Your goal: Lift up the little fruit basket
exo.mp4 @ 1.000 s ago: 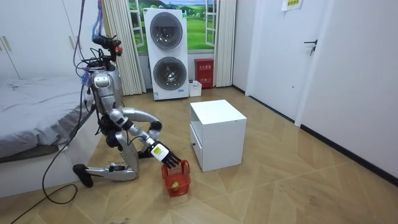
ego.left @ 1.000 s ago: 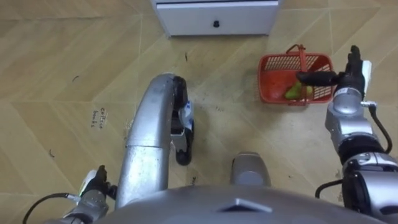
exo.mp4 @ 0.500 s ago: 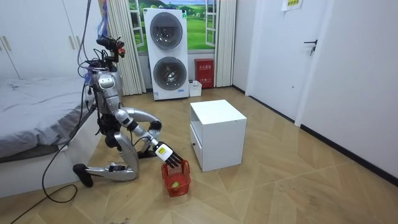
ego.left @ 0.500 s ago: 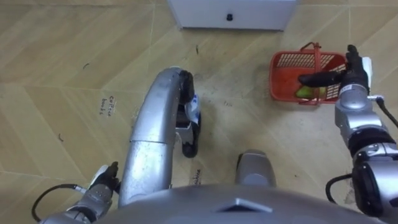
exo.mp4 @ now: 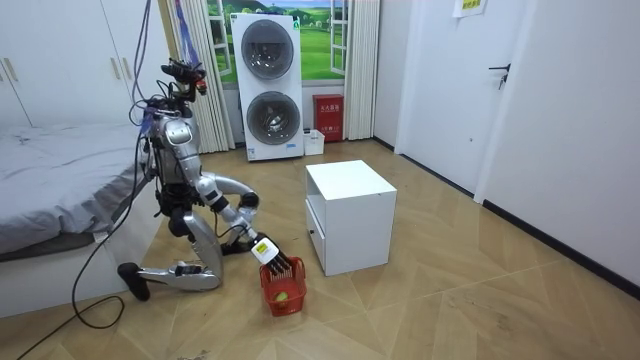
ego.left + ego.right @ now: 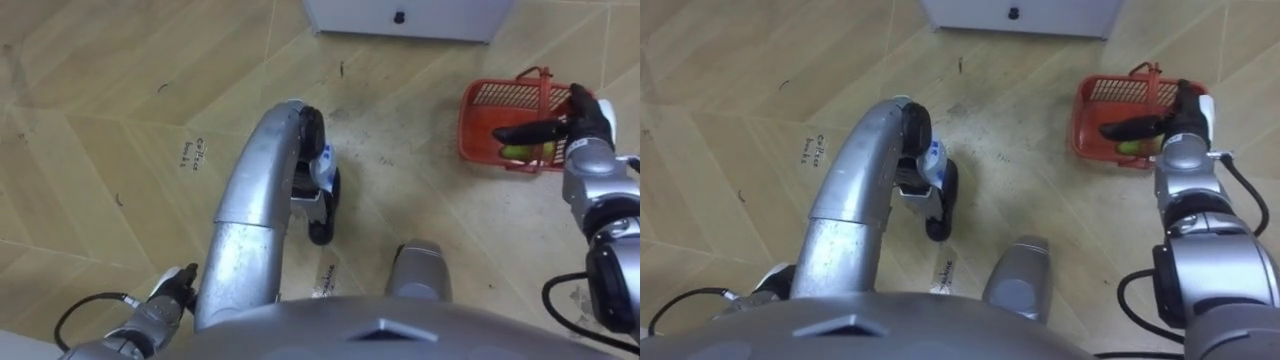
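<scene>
The red mesh fruit basket [image 6: 487, 101] stands on the wood floor, just in front of the white cabinet, in the room view [image 5: 283, 286] too. A yellow-green fruit [image 6: 520, 152] lies inside it. My right hand [image 6: 585, 128] hovers over the basket's right side, its dark fingers [image 6: 525, 131] stretched straight across the opening beside the upright handle [image 6: 545, 78]; the same hand [image 6: 1185, 115] reaches over the basket [image 6: 1102, 96] in the right eye view. I cannot tell whether the fingers touch the handle. My left hand [image 6: 170, 293] hangs low at the lower left. I kneel on the floor between bed and cabinet.
A white cabinet with a drawer [image 6: 400, 15] stands right behind the basket, and in the room view [image 5: 350, 215]. A bed [image 5: 60, 190] is close behind me. Stacked washing machines [image 5: 268, 85] and a red box [image 5: 327, 118] stand by the far wall.
My torso has leaned further forward, so the eye views shifted. My right hand has shifted above the basket and stays stretched across it. The basket has not moved.
</scene>
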Controlling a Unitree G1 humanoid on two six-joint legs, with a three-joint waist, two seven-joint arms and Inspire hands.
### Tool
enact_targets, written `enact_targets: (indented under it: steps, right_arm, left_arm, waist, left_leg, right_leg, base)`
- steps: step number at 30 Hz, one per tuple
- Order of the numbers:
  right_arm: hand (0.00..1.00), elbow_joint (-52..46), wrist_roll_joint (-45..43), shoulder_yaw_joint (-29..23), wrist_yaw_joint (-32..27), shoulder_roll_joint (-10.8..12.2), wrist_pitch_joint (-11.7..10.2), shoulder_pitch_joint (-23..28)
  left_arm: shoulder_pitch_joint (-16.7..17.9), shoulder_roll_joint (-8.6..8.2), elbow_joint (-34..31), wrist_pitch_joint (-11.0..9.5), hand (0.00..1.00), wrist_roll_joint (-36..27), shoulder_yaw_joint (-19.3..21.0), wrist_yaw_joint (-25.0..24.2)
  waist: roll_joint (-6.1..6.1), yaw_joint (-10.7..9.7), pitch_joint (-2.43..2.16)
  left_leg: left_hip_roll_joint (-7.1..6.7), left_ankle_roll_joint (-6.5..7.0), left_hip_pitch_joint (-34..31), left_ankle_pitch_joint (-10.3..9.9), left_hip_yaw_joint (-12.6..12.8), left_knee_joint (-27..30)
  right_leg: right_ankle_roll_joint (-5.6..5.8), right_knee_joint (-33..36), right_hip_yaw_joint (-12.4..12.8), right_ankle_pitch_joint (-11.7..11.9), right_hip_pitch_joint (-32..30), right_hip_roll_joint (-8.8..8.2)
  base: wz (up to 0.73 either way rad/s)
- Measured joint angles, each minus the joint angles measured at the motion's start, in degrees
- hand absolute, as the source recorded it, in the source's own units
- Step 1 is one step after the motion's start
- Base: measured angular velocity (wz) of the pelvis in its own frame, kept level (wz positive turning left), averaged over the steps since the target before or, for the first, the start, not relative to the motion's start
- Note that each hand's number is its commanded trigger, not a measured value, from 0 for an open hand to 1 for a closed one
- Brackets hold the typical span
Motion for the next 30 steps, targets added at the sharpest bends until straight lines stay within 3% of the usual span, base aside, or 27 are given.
enact_targets:
  steps: [2, 3, 4, 5, 13, 30]
  right_arm:
    - [0.00, 1.26, 2.00, 0.01, 0.06, -0.01, 0.03, 0.00]
    - [0.42, 1.76, 3.36, -0.01, 0.09, -0.01, 0.08, 0.00]
    - [0.74, 1.95, 4.59, -0.03, 0.24, -0.01, 0.08, 0.02]
    - [1.00, 2.02, 4.99, -0.06, 0.51, -0.02, 0.08, 0.01]
    - [1.00, 6.49, 14.83, -0.01, 4.14, -1.05, 0.05, -0.29]
    - [1.00, 7.87, 17.55, -0.06, 6.21, -2.10, 0.68, -0.44]
  left_arm:
    - [0.38, 0.01, 0.01, 0.24, 0.00, -0.01, -0.18, -0.13]
    - [0.68, 0.01, 0.00, 0.38, 0.00, -0.02, -0.45, -0.25]
    - [1.05, 0.02, -0.07, 0.49, 0.00, -0.01, -0.74, -0.50]
    - [1.18, 0.06, -0.07, 0.54, 0.00, 0.00, -1.14, -0.75]
    - [1.12, 0.06, -0.08, 0.83, 0.00, 0.01, -2.08, -2.71]
    - [1.35, 0.09, -0.08, 1.63, 0.00, -2.18, -2.23, -3.67]
  waist:
    - [0.07, 0.24, -0.02]
    - [0.13, 0.27, -0.01]
    - [0.13, 0.24, -0.01]
    - [0.14, 0.15, -0.01]
    - [0.20, 0.96, 0.00]
    - [0.26, 1.41, 0.07]
  left_leg:
    - [0.09, 0.07, -0.01, 0.09, 0.07, -0.01]
    - [0.09, 0.10, -0.04, 0.14, 0.14, -0.01]
    - [0.11, 0.16, -0.04, 0.19, 0.27, -0.05]
    - [0.10, 0.21, -0.04, 0.22, 0.33, -0.07]
    - [0.28, 0.13, -0.89, 1.32, 0.45, -0.52]
    - [0.22, -0.32, -1.08, 2.38, 0.51, -1.25]
  right_leg:
    - [0.08, 0.13, 0.15, -0.04, -0.13, 0.04]
    - [0.09, 0.20, 0.28, -0.06, -0.20, 0.02]
    - [0.08, 0.28, 0.44, -0.06, -0.31, -0.03]
    - [0.07, 0.31, 0.47, -0.07, -0.35, -0.07]
    - [0.06, 1.40, 0.73, -0.21, -1.64, 0.00]
    - [-0.06, 2.19, 0.76, -0.29, -2.33, -0.08]
  base:
    - [0.00]
    - [0.00]
    - [0.00]
    - [0.00]
    - [0.01]
    - [0.00]
